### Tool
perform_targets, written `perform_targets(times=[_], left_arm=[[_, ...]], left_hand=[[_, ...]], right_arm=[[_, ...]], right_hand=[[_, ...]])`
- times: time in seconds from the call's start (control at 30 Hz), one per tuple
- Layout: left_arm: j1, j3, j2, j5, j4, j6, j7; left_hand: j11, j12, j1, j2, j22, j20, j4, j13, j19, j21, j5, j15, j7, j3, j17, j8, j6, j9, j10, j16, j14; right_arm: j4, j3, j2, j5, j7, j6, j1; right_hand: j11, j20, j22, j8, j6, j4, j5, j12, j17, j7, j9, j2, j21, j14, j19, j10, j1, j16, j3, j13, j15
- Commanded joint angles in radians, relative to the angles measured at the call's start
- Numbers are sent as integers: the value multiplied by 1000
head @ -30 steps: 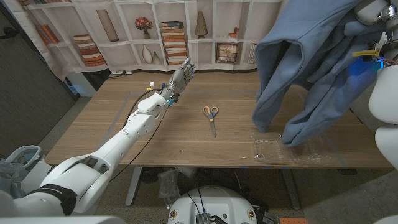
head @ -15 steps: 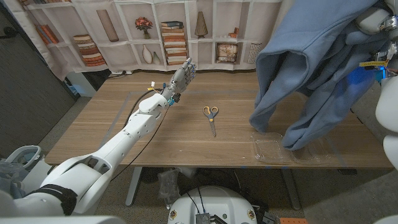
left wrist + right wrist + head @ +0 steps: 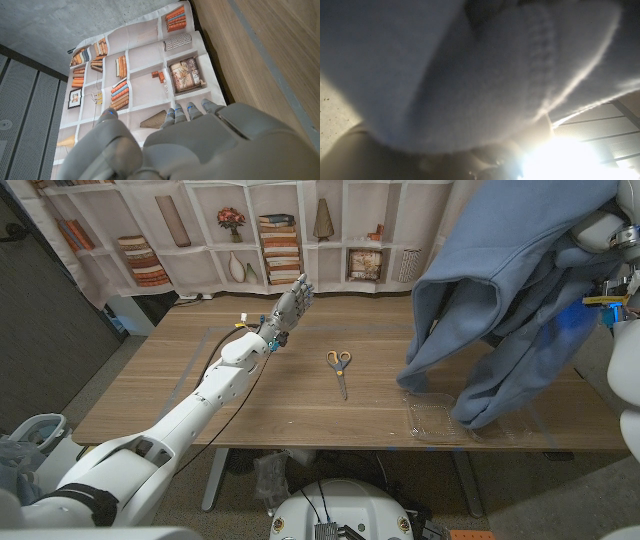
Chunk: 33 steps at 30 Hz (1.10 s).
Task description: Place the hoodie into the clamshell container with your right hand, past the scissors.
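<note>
1. The right hand, raised high at the table's right end, grips the blue hoodie.
2. The soft, thick folds hang down; the lowest fold touches the clear, thin clamshell container at the near edge.
3. The scissors lie mid-table, well apart to the left.
4. The left hand holds nothing, its fingers extended near the far edge of the wooden table.

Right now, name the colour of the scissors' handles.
Yellow-orange handles on the metal scissors, best in the head view.
</note>
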Motion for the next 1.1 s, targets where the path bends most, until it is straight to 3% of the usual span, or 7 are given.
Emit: perform_targets(times=[0.03,0.73,1.1], left_arm=[[31,-13,23,-5,-47,-2,19],[38,-9,32,-2,-77,18,41],[34,-2,30,4,-85,24,46]], left_hand=[[0,0,12,-1,3,0,-2,3,-3,6,4,-2,0,-2,4,2,1,3,-8,2,-10],[0,0,14,0,3,0,-2,3,-4,6,3,-3,-1,-5,4,2,0,3,-10,2,-10],[-1,0,15,1,3,0,-2,3,-4,6,3,-2,-2,-6,4,2,1,3,-10,2,-10]], right_arm=[[18,9,44,-1,-23,74,-32],[75,36,108,8,-55,196,-125],[114,34,128,13,-78,247,-140]], right_hand=[[-24,-112,3,3,9,38,4,2,2,-3,5,38,7,67,-8,36,-37,1,37,3,-141],[-25,-110,1,-1,16,34,6,-10,3,-4,-1,36,14,56,-34,45,-41,-13,42,8,-143],[-24,-109,1,-3,19,30,7,-25,9,-3,2,34,37,45,-56,51,-44,-38,54,13,-143]])
